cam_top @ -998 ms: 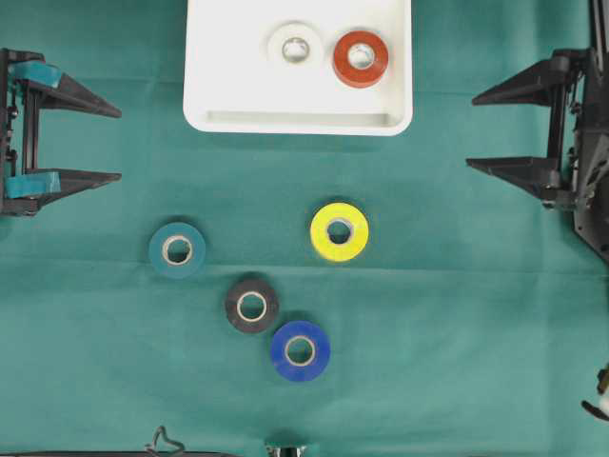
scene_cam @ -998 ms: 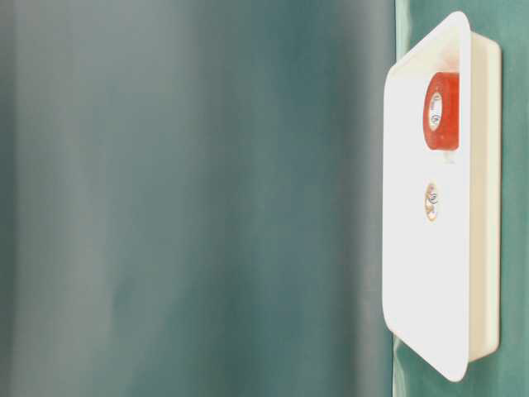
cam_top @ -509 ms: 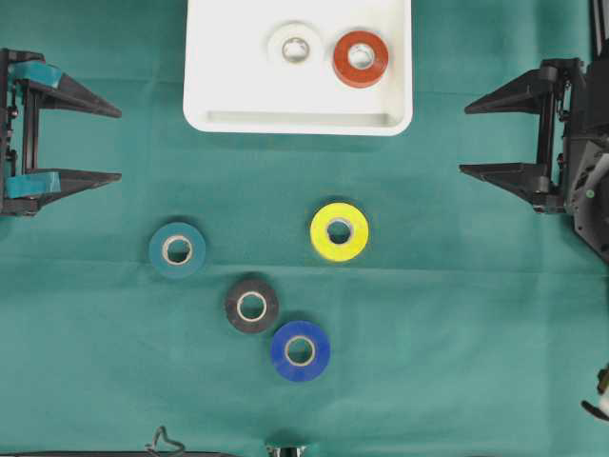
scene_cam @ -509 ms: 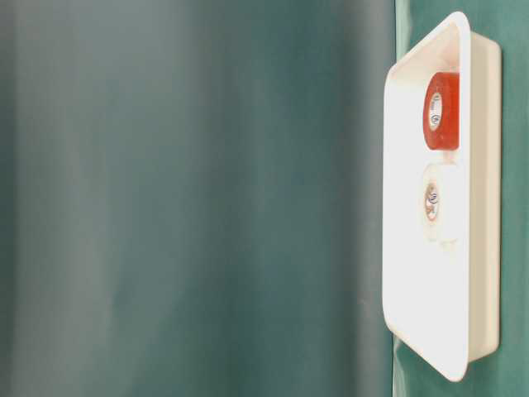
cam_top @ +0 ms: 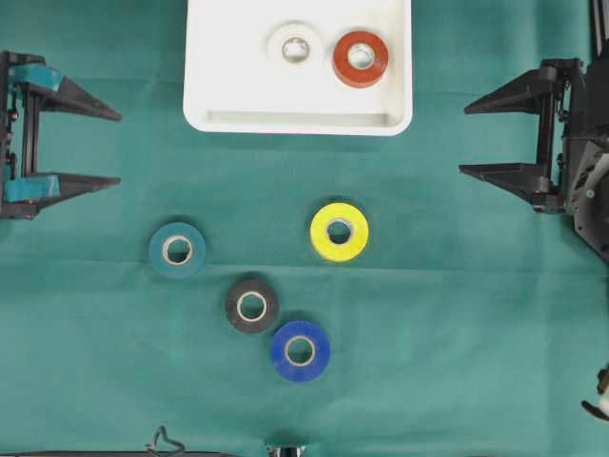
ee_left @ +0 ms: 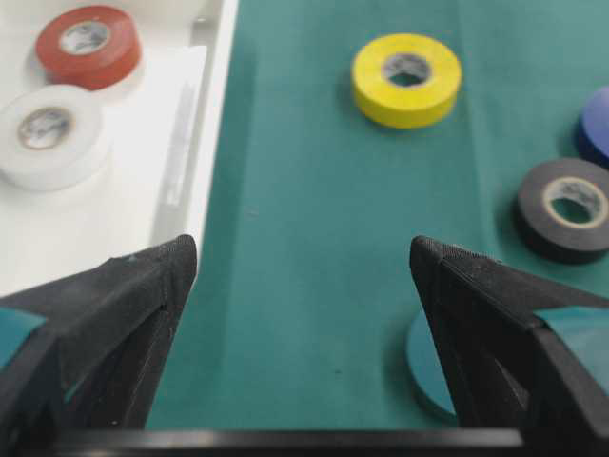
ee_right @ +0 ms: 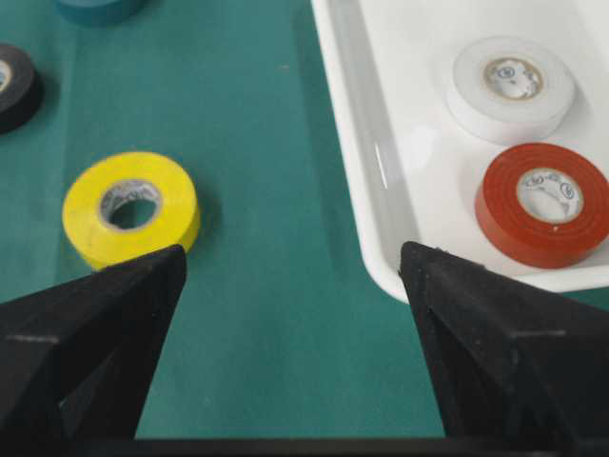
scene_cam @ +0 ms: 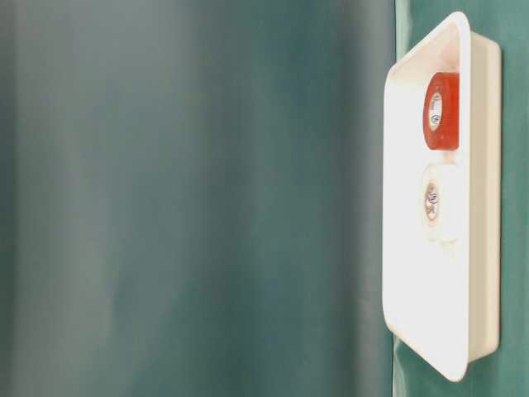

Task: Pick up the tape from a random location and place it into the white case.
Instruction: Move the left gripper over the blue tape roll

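Inside the white case (cam_top: 214, 95), red (cam_top: 361, 58) and white tape rolls (cam_top: 295, 45) are lying; below it, the yellow tape (cam_top: 339, 231) is sitting on the bench (cam_top: 457, 314). Both the left end effector (cam_top: 112, 146) and the right end effector (cam_top: 469, 136) are standing released, flanking the case.

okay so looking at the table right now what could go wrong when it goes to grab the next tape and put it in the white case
1. The black roll and blue roll sit nearly touching, so fingers closing on one could knock the other.
2. The white roll and red roll already sit in the middle and right of the white case; a drop there might land on them.
3. The yellow roll lies flat, so a slightly off-centre grasp by the open right gripper could push it away.
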